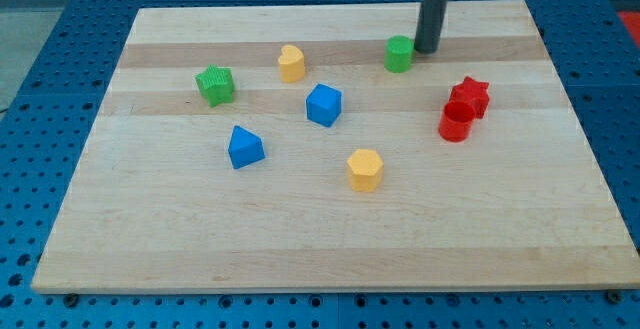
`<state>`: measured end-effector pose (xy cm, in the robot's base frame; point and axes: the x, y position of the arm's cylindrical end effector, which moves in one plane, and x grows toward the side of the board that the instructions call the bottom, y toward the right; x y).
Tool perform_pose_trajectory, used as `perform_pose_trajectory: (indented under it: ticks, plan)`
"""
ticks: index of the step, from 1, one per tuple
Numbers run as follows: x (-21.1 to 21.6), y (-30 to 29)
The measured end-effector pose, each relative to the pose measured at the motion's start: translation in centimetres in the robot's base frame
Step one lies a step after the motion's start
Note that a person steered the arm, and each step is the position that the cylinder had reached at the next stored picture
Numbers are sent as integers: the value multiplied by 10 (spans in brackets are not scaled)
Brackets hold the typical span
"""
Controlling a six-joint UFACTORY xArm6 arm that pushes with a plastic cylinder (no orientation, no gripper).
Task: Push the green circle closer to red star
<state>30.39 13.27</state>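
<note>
The green circle [399, 54] stands near the view's top, right of centre on the wooden board [320, 229]. My tip [427, 50] is just to its right, touching or nearly touching it. The red star [469, 97] lies lower and further right, with a red circle [456, 123] touching its lower left side. The rod rises out of the view's top.
A green star [215, 85] is at the left. A yellow block [291, 63] is left of the green circle. A blue cube [324, 105] sits mid-board, a blue triangle-like block [244, 147] lower left, a yellow hexagon [365, 169] below centre.
</note>
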Motion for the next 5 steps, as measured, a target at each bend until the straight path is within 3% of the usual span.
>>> perform_pose_trajectory:
  ticks: [1, 2, 4, 5]
  plan:
    - [-35, 12]
    - [-62, -15]
    - [-4, -64]
    - [52, -12]
